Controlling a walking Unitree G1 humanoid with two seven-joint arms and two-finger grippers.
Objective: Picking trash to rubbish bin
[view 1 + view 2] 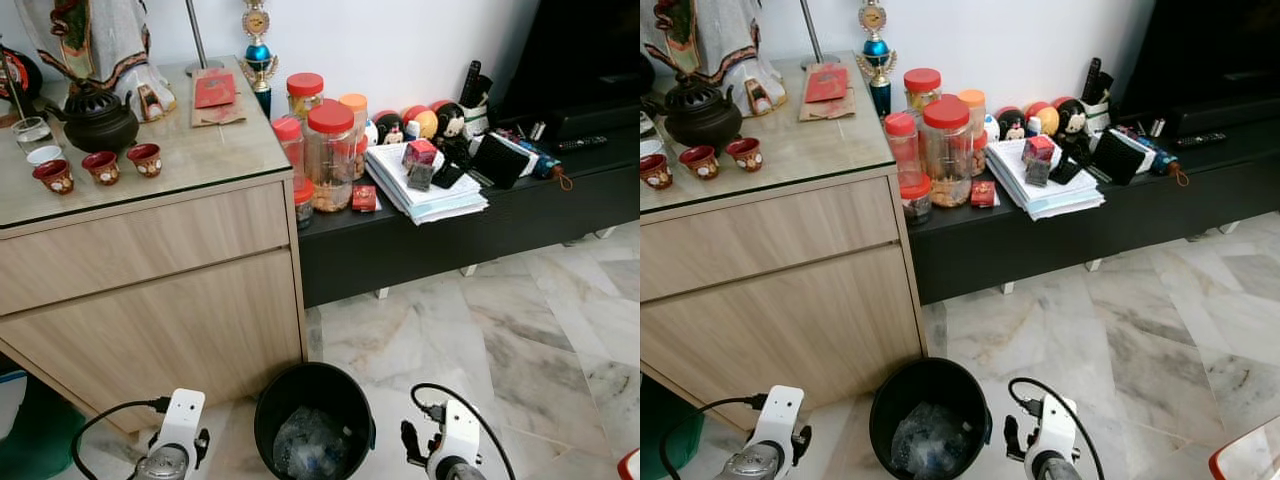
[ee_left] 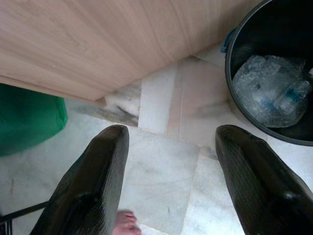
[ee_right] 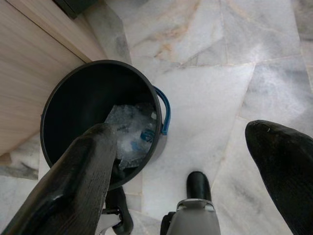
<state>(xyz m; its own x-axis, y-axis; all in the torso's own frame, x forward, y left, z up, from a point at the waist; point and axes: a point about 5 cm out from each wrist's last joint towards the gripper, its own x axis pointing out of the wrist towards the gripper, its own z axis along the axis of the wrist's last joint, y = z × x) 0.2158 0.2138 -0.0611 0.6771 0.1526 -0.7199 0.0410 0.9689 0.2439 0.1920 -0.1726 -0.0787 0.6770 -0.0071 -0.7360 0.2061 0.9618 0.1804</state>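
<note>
Black rubbish bin [image 1: 314, 417] between both tools, crumpled clear plastic trash [image 3: 131, 132] already inside. Left tool [image 2: 168, 183] and right tool [image 3: 195, 161] both spread apart, empty, hanging over marble floor [image 1: 480, 330]; right nearer.

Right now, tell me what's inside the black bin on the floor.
The black bin holds crumpled clear plastic, seemingly a squashed bottle with a blue label, lying at the bottom. Anything beneath that plastic is covered. Both grippers are open and empty, left gripper and right gripper.
</note>
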